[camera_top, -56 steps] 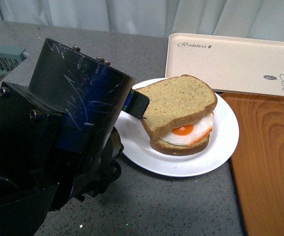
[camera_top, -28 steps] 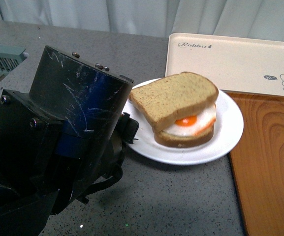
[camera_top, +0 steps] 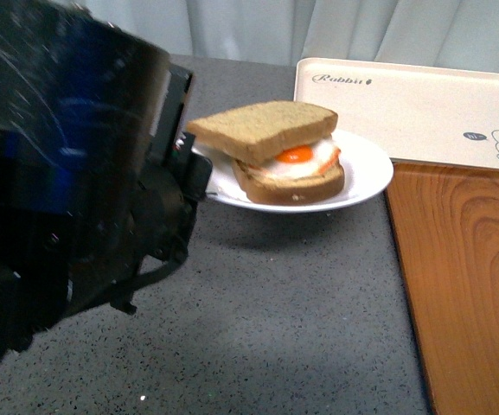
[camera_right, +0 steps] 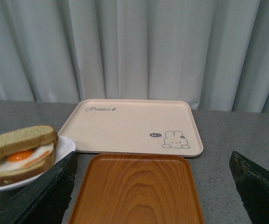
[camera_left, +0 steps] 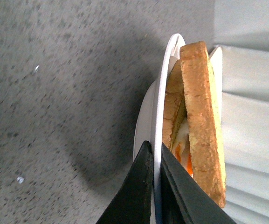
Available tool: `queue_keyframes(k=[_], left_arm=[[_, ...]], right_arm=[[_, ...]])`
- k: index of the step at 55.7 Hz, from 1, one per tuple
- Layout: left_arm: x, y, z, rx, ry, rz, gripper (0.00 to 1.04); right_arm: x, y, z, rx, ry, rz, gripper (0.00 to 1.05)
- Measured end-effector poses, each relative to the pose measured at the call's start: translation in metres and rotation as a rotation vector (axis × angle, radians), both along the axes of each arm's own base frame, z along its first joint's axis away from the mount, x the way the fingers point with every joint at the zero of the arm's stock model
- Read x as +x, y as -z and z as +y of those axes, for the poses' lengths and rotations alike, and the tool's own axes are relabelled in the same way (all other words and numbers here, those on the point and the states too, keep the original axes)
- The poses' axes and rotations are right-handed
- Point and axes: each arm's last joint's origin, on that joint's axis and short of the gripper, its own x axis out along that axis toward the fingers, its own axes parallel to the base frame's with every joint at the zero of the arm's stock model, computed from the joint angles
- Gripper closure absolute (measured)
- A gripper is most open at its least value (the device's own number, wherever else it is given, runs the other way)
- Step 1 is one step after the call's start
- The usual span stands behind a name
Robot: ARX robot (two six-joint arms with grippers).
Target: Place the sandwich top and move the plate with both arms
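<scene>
The white plate [camera_top: 363,169] is lifted off the grey table, with a shadow under it. On it lies the sandwich: the tan sandwich top [camera_top: 262,128] rests over a fried egg [camera_top: 297,156] on a lower slice. My left gripper [camera_top: 199,177], on the bulky black arm [camera_top: 67,164], is shut on the plate's left rim. In the left wrist view its fingers [camera_left: 134,196] pinch the rim [camera_left: 161,105], with the sandwich top [camera_left: 202,112] beside them. My right gripper [camera_right: 155,186] is open and empty above the wooden tray; the plate [camera_right: 68,144] and the sandwich top [camera_right: 20,140] show beside one finger.
A cream rabbit-print tray [camera_top: 405,108] lies at the back right, just behind the plate. An orange-brown wooden tray [camera_top: 465,277] lies along the right side of the table. Both also show in the right wrist view: the rabbit tray [camera_right: 129,126] and the wooden tray [camera_right: 134,191]. Pale curtains [camera_right: 134,46] hang behind.
My left arm has risen and swung towards the camera. The plate with the sandwich has been lifted off the table and carried up and back, its rim held in the left gripper.
</scene>
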Motion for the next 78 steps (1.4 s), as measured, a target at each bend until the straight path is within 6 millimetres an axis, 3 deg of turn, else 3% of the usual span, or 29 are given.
queue_keyframes(k=[14,28,46,72,78], left_arm=[[0.026,-0.041,0.005,-0.004,-0.007,-0.087,1.01],[0.072,-0.064,-0.020,0.062,0.062,-0.130,1.01],[0.116,-0.028,-0.072,0.165,0.152,-0.064,1.01],[0.153,-0.017,-0.093,0.274,0.225,-0.046,1.01],[0.155,-0.018,-0.094,0.321,0.244,-0.016,0.77]], right_arm=[[0.000,0.000,0.000,0.000,0.000,0.000,0.09],[0.000,0.000,0.000,0.000,0.000,0.000,0.09],[0.000,0.000,0.000,0.000,0.000,0.000,0.09],[0.000,0.000,0.000,0.000,0.000,0.000,0.09],[0.000,0.000,0.000,0.000,0.000,0.000,0.09]])
